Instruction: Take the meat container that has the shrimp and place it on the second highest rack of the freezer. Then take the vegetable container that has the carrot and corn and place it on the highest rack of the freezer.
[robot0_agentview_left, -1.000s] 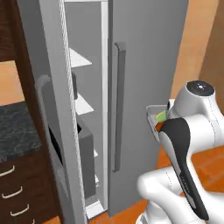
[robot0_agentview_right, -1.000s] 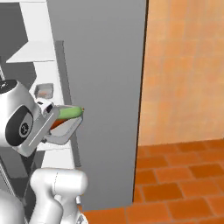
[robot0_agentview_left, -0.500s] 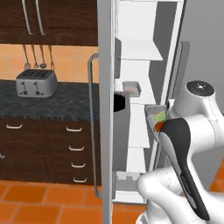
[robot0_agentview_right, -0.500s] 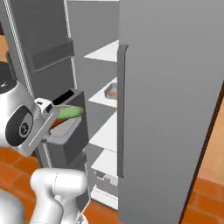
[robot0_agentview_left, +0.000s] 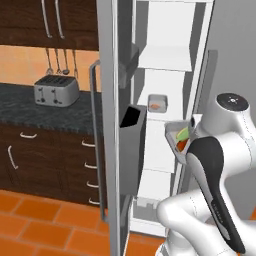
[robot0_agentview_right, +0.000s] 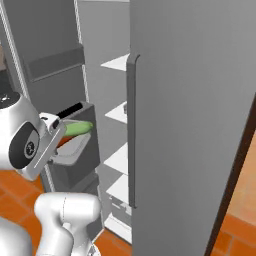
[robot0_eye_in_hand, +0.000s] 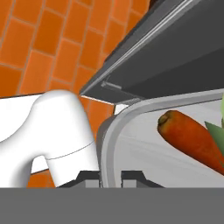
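- Left base view: behind the arm, facing the open freezer (robot0_agentview_left: 170, 90) interior.
- Right base view: shares that freezer, obliquely.
- Hand view: close over the tray (robot0_eye_in_hand: 131, 144) rim, above the floor.

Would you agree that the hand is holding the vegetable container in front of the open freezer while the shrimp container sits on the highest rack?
Not quite: the shrimp container sits on the second highest rack, below the highest rack, as the left base view shows. The hand does hold the vegetable container before the open freezer.

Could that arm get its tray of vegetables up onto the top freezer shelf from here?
Probably yes: the freezer door stands open and the highest rack looks bare, above the shrimp tray. It must lift the tray.
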